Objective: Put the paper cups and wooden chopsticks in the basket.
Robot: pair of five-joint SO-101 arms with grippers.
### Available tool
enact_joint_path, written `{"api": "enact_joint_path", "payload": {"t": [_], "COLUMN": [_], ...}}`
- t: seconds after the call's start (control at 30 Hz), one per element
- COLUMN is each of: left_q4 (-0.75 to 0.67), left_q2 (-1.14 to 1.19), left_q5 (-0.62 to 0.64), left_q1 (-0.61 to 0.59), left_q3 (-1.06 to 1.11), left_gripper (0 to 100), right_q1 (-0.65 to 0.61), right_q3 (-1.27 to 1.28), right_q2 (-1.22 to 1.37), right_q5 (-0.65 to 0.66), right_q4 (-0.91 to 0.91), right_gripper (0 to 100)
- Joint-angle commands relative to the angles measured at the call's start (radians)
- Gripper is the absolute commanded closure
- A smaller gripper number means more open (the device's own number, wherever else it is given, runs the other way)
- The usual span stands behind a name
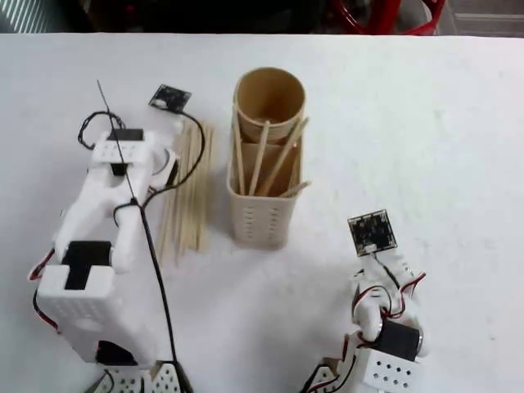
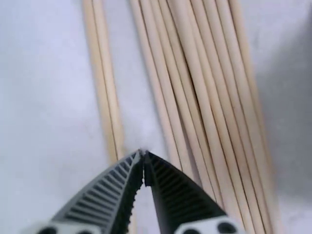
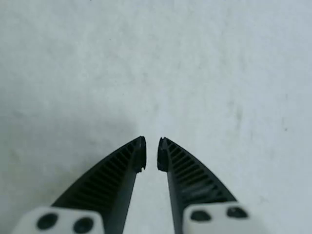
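Several chopsticks [image 1: 260, 160] plus cups [image 1: 270, 94] are in basket [image 1: 260, 219], loose bundle [image 1: 192, 196] waits on tabletop [image 1: 426, 123]; left pincer [image 2: 143, 157] pressed together over it, right pincer [image 3: 151, 153] slightly spread.

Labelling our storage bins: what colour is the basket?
Cream basket, with rows of small holes; best in the high view.

**A:** Light check on the feeds?

**B:** High view is bright and even on my end. The white tabletop [image 1: 442, 123] nearly washes out, with no hard glare spot. Shadows are soft, and I see a faint one beside the white left arm [image 1: 98, 237]. The room past the far edge is dark.

**A:** Wrist cams?

**B:** On the left wrist view I get a grey shadow band next to the pale wooden chopsticks [image 2: 195, 97]. The right is flat and diffuse, slightly darker around the black ribbed right gripper [image 3: 151, 153].
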Motion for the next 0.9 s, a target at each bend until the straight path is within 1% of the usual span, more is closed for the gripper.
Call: {"api": "enact_joint_path", "payload": {"t": [0.0,0.13,0.2,0.63,0.77,0.87], "left_q4": [0.005,0.008,0.008,0.008,0.002,-0.041], "left_q2": [0.024,0.054,0.045,0.01,-0.053,-0.099], "left_q5": [0.035,0.035,0.035,0.034,0.034,0.034], "left_q1": [0.012,0.019,0.018,0.016,0.016,0.021], "left_q3": [-0.055,-0.057,-0.057,-0.057,-0.02,0.049], "left_gripper": [97,91,89,88,88,88], "right_q1": [0.004,0.004,0.004,0.004,0.004,0.004], "right_q3": [0.009,0.009,0.009,0.009,0.009,0.009], "right_q2": [-0.005,-0.005,-0.005,-0.005,-0.005,-0.005], "right_q5": [0.005,0.005,0.005,0.005,0.005,0.005], "right_q4": [0.004,0.004,0.004,0.004,0.004,0.004], "right_gripper": [94.2,94.2,94.2,94.2,94.2,94.2]}}
